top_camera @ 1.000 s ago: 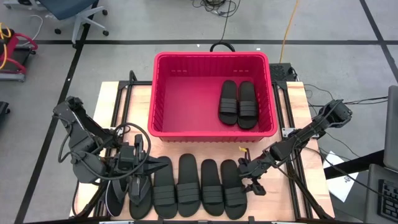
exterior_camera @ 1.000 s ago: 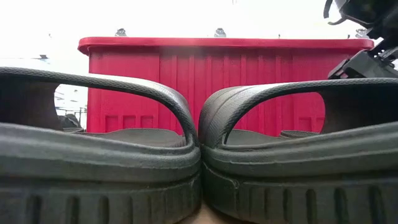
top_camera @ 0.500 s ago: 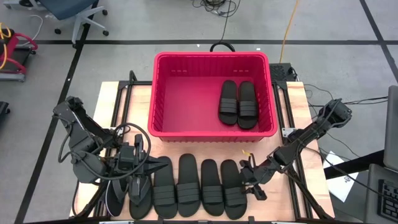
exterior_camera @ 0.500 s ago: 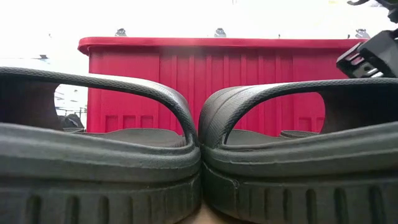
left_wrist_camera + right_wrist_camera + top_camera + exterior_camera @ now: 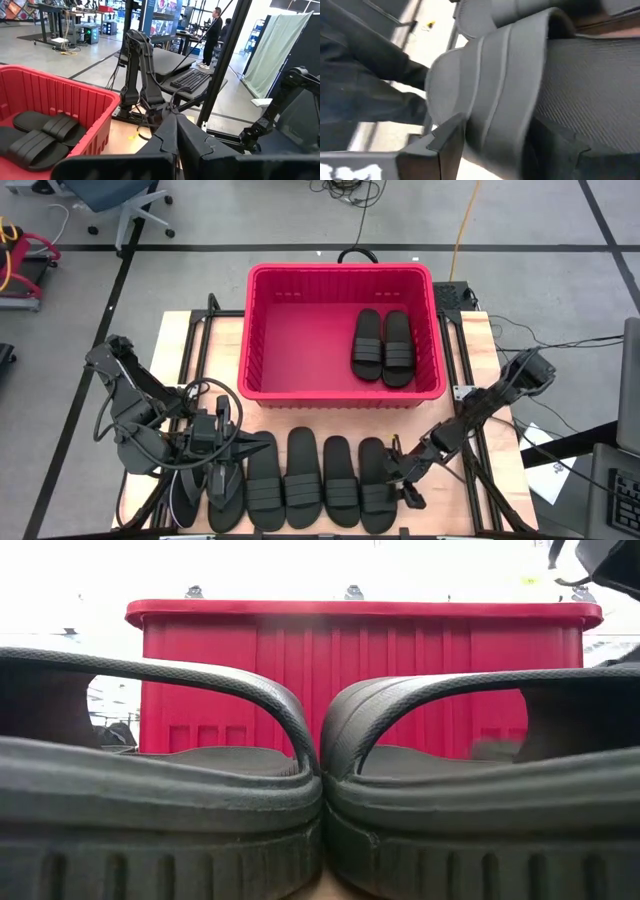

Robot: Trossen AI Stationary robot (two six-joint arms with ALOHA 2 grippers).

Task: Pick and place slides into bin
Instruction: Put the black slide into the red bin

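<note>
Since a second ago the right gripper [image 5: 401, 476] has slid down and inward from the bare wood next to the row, so now it's right at the outer edge of the rightmost black ribbed-strap rubber slide [image 5: 376, 483] on the table. In the right wrist view its fingers [image 5: 445, 137] stand apart on either side of that slide's wide ribbed strap [image 5: 492, 95], one on each side, jaws open and not clamped from what I can see. Nothing is lifted yet.

Everything else looks the same. The big red ribbed plastic bin [image 5: 262, 330] sits at the far middle of the wooden table [image 5: 178, 340], and it already has a pair of black strap slides [image 5: 383, 347] lying side by side in its right half, soles down. You can see that same pair in the left wrist view too [image 5: 37, 136].

On the table in front of the bin there's a row of four black strap slides [image 5: 303, 477] lined up next to each other, plus two black thong flip-flops [image 5: 222, 485] at the left end, partly under the left arm.

The left gripper [image 5: 240, 445] is parked over the flip-flops at the left end of the row, fingers [image 5: 172, 135] pinched together with nothing in them.

Low view is just two of the slides [image 5: 160, 790] up close, touching, with the bin wall behind.
</note>
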